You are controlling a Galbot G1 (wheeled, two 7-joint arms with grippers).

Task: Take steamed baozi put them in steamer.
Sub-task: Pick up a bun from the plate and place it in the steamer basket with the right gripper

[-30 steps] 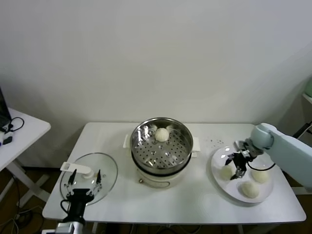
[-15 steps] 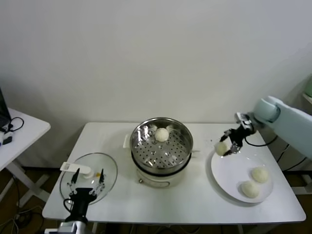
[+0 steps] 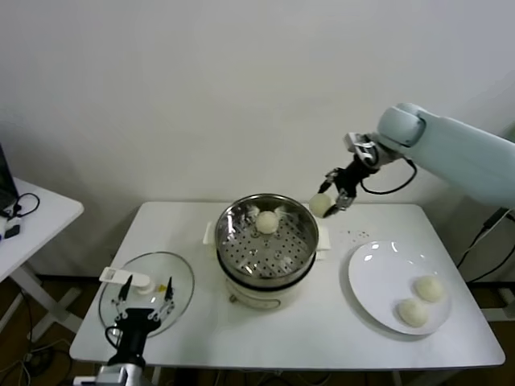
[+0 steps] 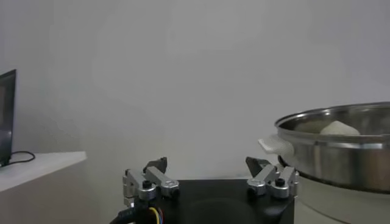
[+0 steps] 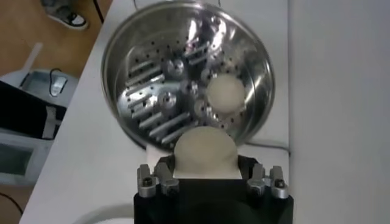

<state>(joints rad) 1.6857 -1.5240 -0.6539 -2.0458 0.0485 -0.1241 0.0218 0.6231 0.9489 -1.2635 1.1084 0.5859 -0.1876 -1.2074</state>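
Above steamer [image 3: 265, 237] rim, right gripper [image 3: 331, 197] holds 1 baozi [image 3: 320, 206].

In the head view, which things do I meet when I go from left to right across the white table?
Glass lid with the left gripper over it → steamer with one baozi inside → right gripper holding a baozi → white plate with two baozi.

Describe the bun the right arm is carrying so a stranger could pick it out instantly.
Find the steel steamer at the middle of the white table. Just beyond its right rim, the right gripper holds a pale round baozi in the air. Unlike the bun in the steamer and the two on the plate, it rests on nothing.
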